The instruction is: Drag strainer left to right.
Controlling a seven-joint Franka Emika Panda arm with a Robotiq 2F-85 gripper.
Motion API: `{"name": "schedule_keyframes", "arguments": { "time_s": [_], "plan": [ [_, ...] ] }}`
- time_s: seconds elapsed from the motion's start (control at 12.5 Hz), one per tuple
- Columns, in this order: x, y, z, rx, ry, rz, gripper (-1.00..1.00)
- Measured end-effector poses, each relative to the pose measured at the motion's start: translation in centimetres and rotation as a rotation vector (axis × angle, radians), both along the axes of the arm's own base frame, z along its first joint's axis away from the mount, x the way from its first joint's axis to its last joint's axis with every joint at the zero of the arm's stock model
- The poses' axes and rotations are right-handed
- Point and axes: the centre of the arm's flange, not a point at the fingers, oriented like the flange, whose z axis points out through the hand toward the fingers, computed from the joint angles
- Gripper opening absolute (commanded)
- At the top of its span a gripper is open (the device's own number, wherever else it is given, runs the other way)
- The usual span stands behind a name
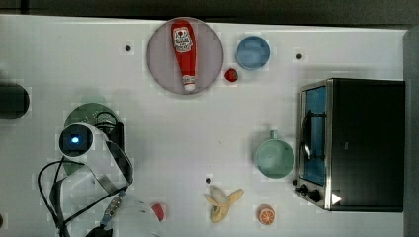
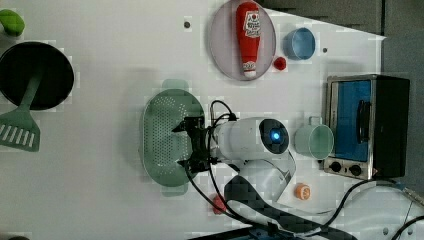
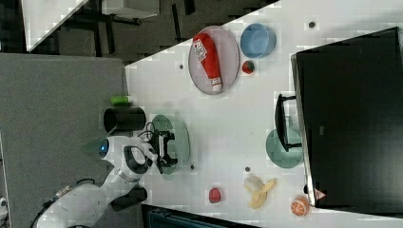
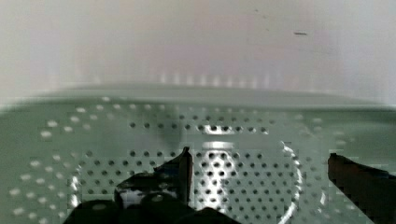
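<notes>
Black gripper (image 4: 259, 170), fingers spread, is hanging inside the pale mint-green perforated plastic strainer (image 2: 162, 137); light, stiff, likely sliding easily; hook the rim.

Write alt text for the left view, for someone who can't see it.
A white robot arm's open gripper reaches into a mint-green strainer on a white table. Around it: a ketchup bottle on a plate, a mug, a toaster oven.

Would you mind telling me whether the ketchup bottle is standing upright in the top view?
No, the ketchup bottle is lying flat on the round plate, with its white cap toward the top view's bottom.
</notes>
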Motion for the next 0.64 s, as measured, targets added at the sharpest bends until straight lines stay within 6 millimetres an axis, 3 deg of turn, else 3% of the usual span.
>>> {"name": "schedule_keyframes", "arguments": {
  "time_s": [0.32, 0.64],
  "plan": [
    [0.9, -1.8, -0.4, -0.018, -0.001, -0.022, 1.00],
    [0.2, -6.2, -0.9, -0.082, -0.012, -0.033, 1.00]
  ]
}}
